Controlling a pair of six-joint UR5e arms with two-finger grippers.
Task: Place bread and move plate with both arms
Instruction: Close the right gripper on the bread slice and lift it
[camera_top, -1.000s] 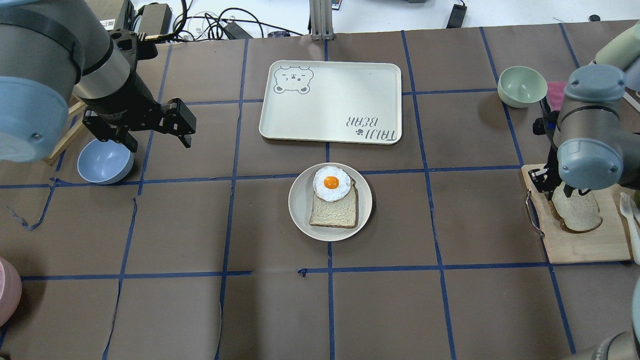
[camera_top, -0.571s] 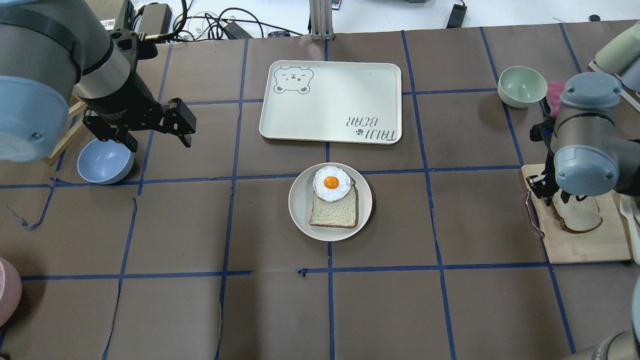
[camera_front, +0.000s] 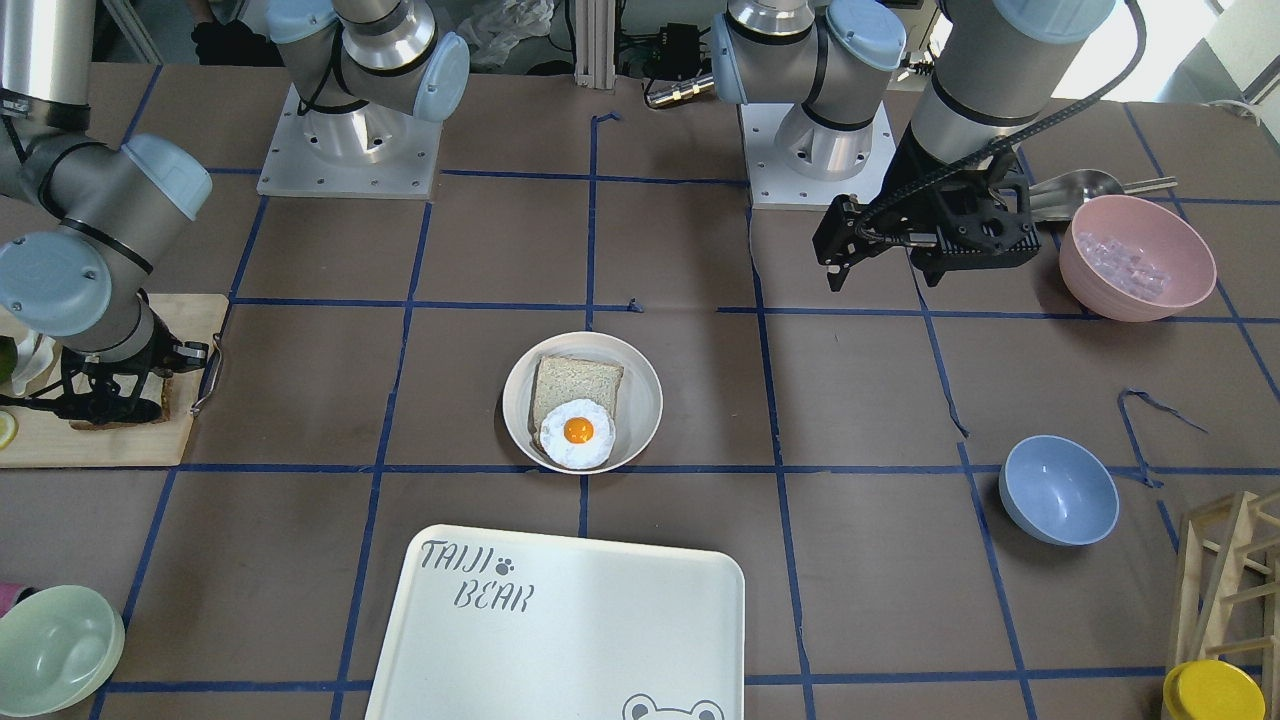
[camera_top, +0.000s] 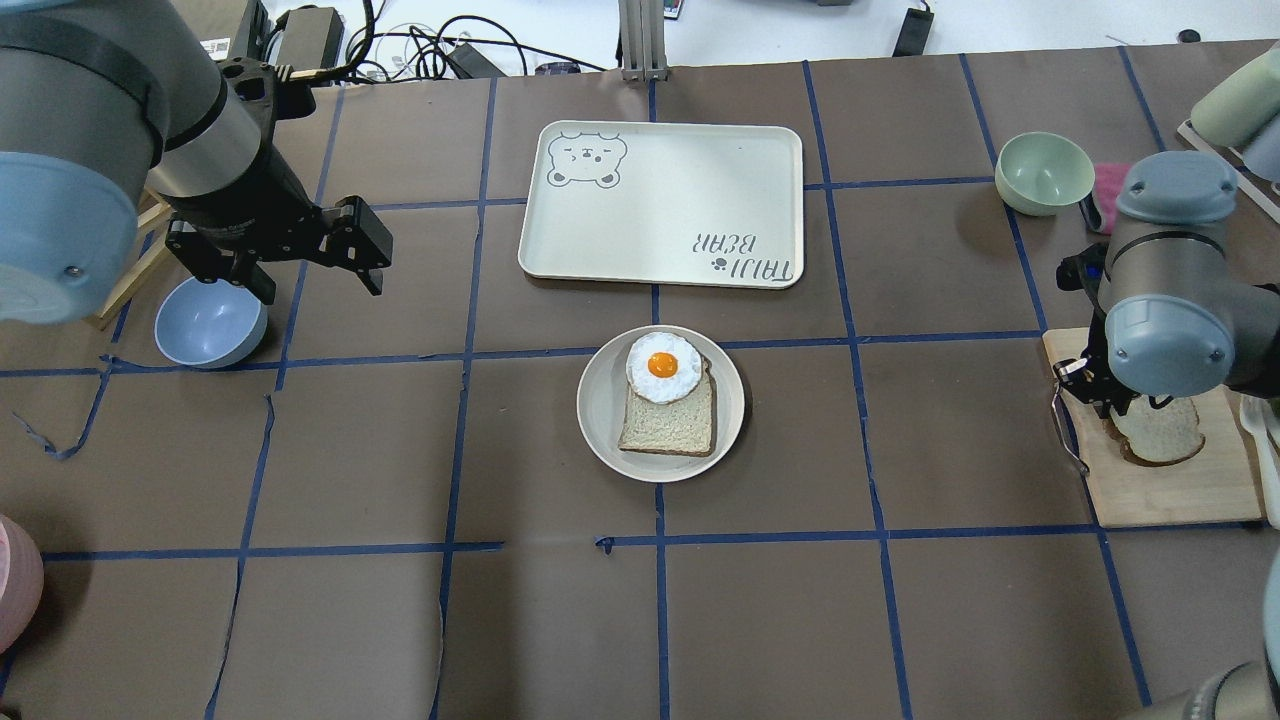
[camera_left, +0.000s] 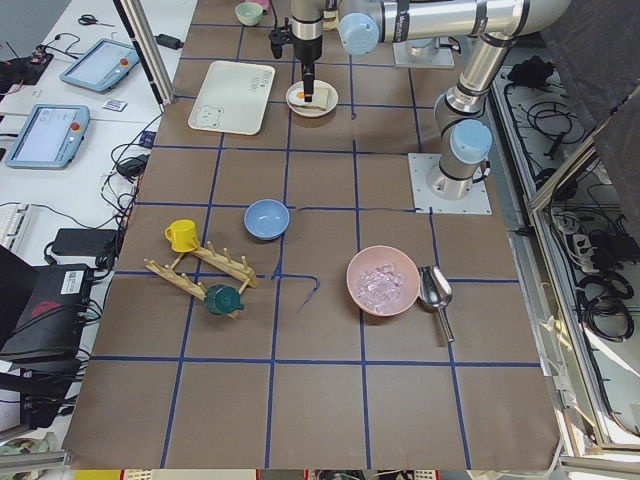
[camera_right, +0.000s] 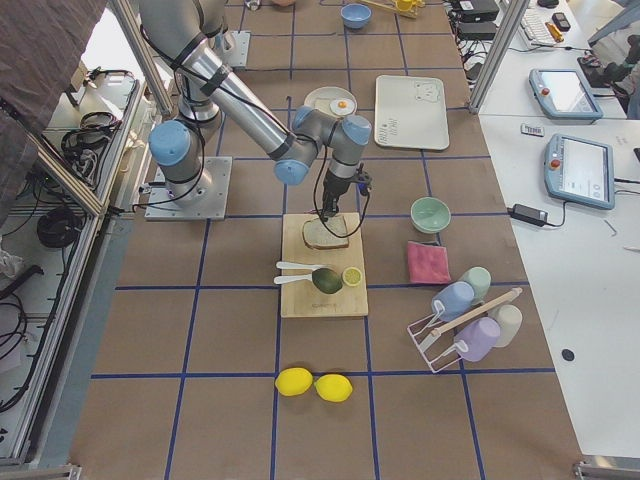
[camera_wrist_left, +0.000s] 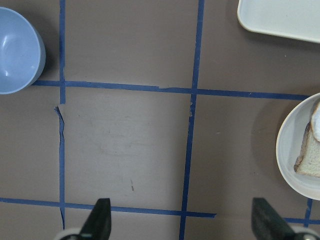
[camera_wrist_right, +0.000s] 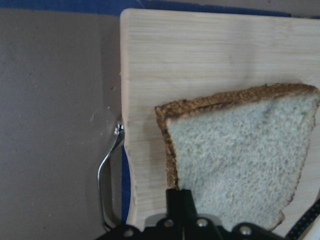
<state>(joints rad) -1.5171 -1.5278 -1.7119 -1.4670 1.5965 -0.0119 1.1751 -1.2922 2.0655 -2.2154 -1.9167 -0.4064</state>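
The bread (camera_wrist_right: 240, 150), dark-crusted, lies on a wooden cutting board (camera_top: 1170, 490) at the table's right end. My right gripper (camera_wrist_right: 180, 200) is down at the board, its fingers closed together on the bread's near corner. In the overhead view the wrist hides part of the board and part of the bread (camera_top: 1165, 435). The plate (camera_top: 600, 410) sits at the table's middle and holds a pale toast slice (camera_top: 670, 425) with a fried egg (camera_top: 663, 367) on top. My left gripper (camera_top: 320, 285) hangs open and empty above the table, left of the plate.
The TAIJI BEAR tray (camera_top: 660, 200) lies just beyond the plate. A pale green bowl (camera_top: 1043, 172) stands far right, and a blue bowl (camera_top: 205, 325) sits under my left arm. A pink bowl of ice (camera_front: 1135, 260) and a wooden rack (camera_front: 1230, 570) are at the left end.
My right arm has moved down and nearer over the cutting board, covering more of the bread. The left arm, the plate and the bread's place have not changed.
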